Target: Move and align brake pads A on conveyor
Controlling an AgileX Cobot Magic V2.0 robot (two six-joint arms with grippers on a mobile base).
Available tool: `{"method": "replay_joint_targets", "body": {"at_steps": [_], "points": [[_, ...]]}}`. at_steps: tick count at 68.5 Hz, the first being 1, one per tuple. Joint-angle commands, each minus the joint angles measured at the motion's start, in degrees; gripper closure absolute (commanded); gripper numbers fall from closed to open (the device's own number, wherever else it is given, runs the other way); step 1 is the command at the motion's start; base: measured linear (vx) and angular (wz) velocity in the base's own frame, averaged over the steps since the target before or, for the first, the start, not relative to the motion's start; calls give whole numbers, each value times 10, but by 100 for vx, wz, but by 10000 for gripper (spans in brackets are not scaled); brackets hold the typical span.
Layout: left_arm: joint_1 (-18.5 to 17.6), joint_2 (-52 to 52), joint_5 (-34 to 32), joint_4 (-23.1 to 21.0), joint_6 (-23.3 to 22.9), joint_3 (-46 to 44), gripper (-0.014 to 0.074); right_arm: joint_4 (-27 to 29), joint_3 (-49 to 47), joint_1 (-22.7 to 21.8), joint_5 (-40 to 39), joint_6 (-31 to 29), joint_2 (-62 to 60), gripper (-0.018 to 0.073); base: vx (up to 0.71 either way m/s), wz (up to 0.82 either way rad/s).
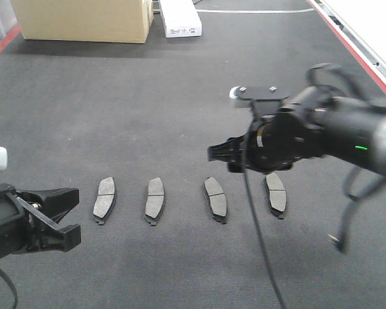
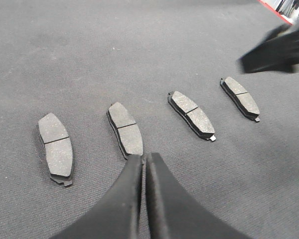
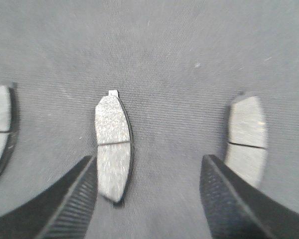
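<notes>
Brake pads: four flat dark-grey pads in a row across the lower middle of the front view, at [image 1: 104, 199], [image 1: 154, 200], [image 1: 215, 199] and [image 1: 275, 194]; all lying flat on the belt, well apart, none held.
Alignment: two left pads nearly upright in the frame, two right pads turned a little, tops leaning left; probably still to straighten.
Handling: likely stiff and rather heavy for the size, not fragile; rough top face, so little slipping; very low on the belt, hard to get under.
Where to take hold: probably across the short width, at the middle groove, fingers on the two long edges.
Belt [image 1: 148, 109]: rough charcoal surface, red strip at the upper right and upper left edges of the front view; likely enough friction to resist pushing.
Right claw [image 1: 220, 154]: spread wide in the wrist view, nothing between the fingers, hanging above the third pad [image 3: 112, 147].
Left claw [image 1: 64, 219]: fingers pressed together in the wrist view, holding nothing, low at the left edge, near the second pad [image 2: 125, 129].
Background: cardboard box [image 1: 83, 19] and white box [image 1: 180, 19] at the top.
</notes>
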Motion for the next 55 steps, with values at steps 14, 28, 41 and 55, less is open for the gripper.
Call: {"method": "replay_joint_targets", "body": {"at_steps": [14, 28, 41, 55], "points": [[-3, -8, -36, -2, 0, -16, 603, -43, 188, 0, -144, 1, -241, 299, 0, 0], [-3, -8, -36, -2, 0, -16, 603, -74, 286, -2, -153, 2, -382, 574, 0, 0], [-3, -8, -36, -2, 0, -16, 603, -87, 340, -2, -161, 2, -482, 569, 0, 0], [-3, -8, -36, -2, 0, -16, 603, -97, 380, -2, -189, 2, -581, 569, 0, 0]]}}
